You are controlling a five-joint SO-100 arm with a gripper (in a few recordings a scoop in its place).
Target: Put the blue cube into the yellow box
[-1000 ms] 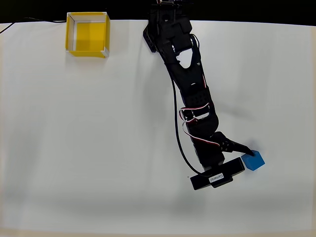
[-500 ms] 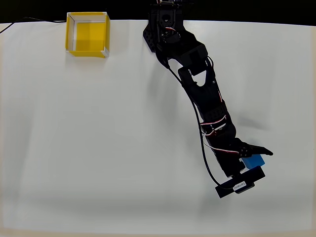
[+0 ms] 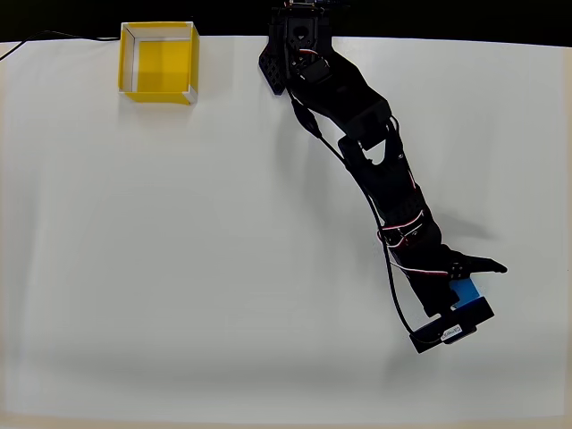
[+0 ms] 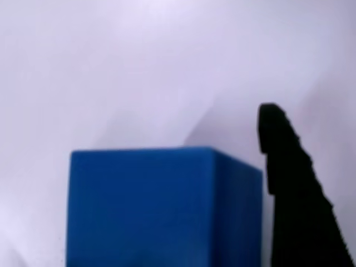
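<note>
The blue cube [image 4: 164,208] looks like a small solid block, probably light and stiff, so it should neither squash nor sag when pinched. Its faces are plain, flat and matte, with crisp edges, which suggests fair grip but no ridges to catch on; a squeeze on two opposite flat sides, near the middle rather than at a corner, seems the safest hold.

In the wrist view the cube sits just beside the black toothed finger [image 4: 295,194], which stands at the cube's right with a thin strip of white table [image 4: 111,67] between them. In the overhead view the fingers [image 3: 475,279] are spread apart, one prong reaching out past the cube [image 3: 465,290] and the cube lying in the gap, partly under the arm; no clamp on it yet, as far as I can judge.

The yellow box [image 3: 158,63], square, open-topped and thin-walled with white edges, stands well apart from the fingers, at the table's far corner.
</note>
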